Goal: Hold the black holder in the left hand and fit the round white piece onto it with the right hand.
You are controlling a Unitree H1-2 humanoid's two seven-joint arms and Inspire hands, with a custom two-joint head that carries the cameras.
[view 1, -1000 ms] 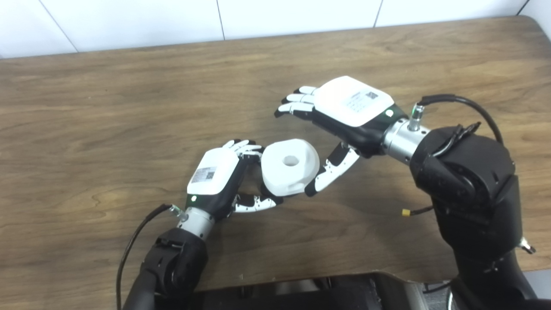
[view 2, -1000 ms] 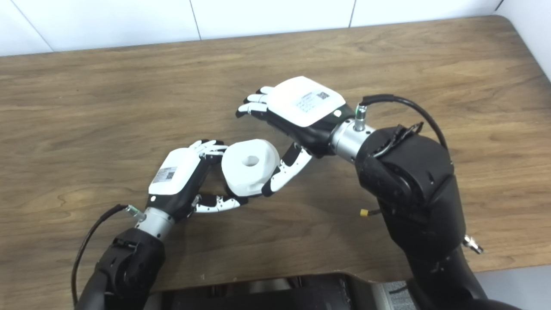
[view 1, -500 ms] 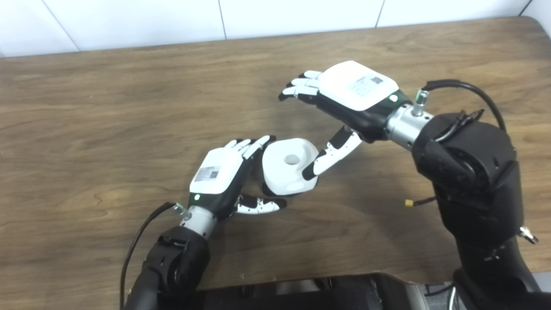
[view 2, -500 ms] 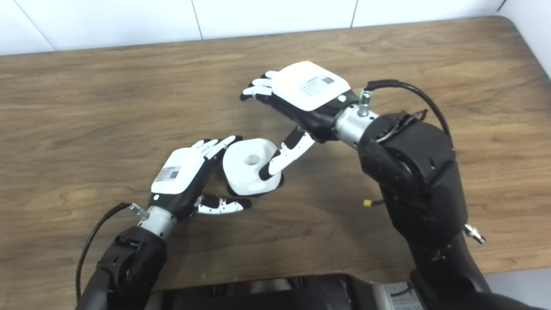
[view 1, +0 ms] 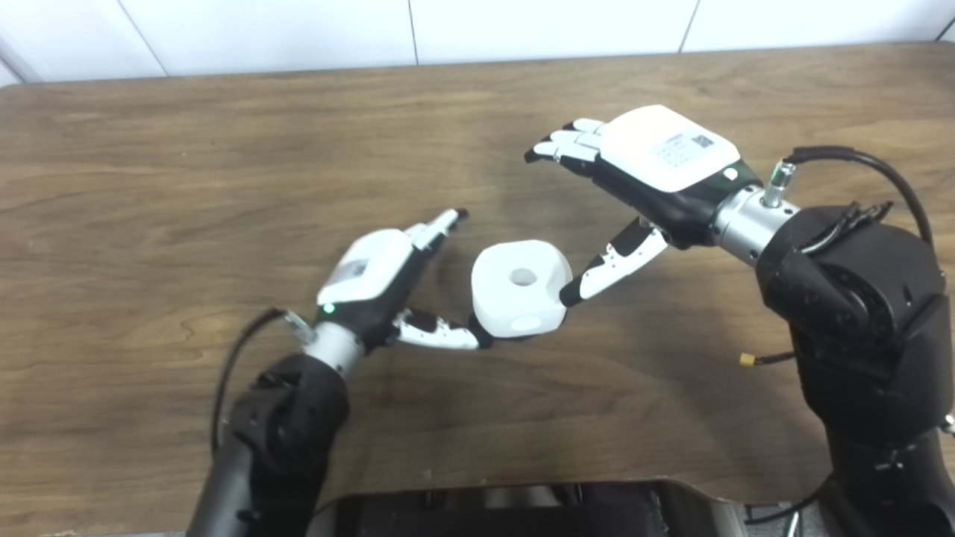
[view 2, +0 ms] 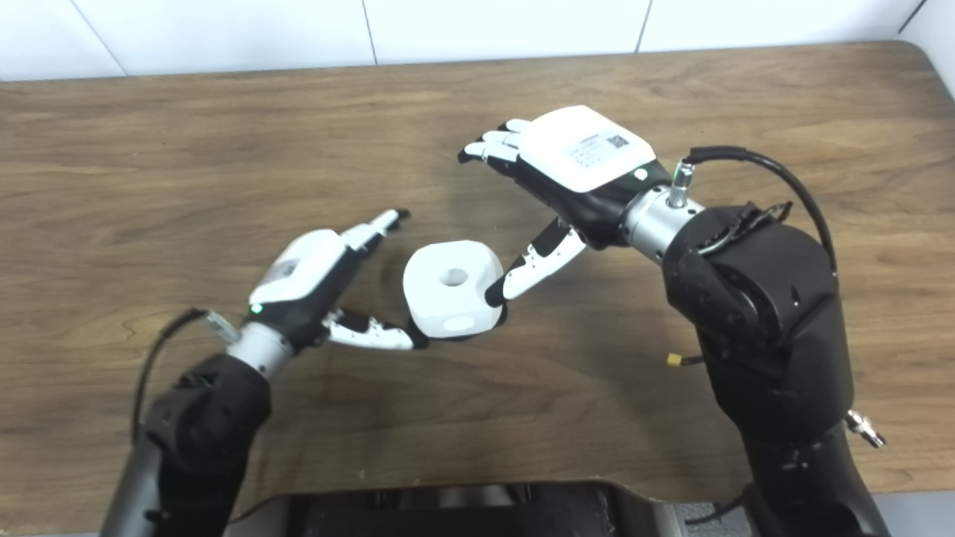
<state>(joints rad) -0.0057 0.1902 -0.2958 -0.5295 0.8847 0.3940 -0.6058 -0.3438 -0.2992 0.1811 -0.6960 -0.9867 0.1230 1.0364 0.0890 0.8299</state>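
The round white piece (view 1: 520, 297) with a centre hole rests on the wooden table (view 1: 149, 186); a thin dark edge, likely the black holder (view 1: 515, 337), peeks out beneath it. My left hand (view 1: 384, 280) lies open just left of it, fingers stretched away, thumb tip touching the piece's lower left side. My right hand (view 1: 642, 175) hovers open above and to the right, with its thumb tip against the piece's right side. Neither hand grips anything.
The table's front edge runs along the bottom, with the robot's dark body (view 1: 485, 511) below it. A white tiled wall (view 1: 448, 30) stands behind the far edge. A black cable (view 1: 858, 160) loops from the right wrist.
The camera has shifted. My left hand let go of the white piece and spread its fingers, and the piece now sits on the table. My right hand rose slightly, thumb staying at the piece.
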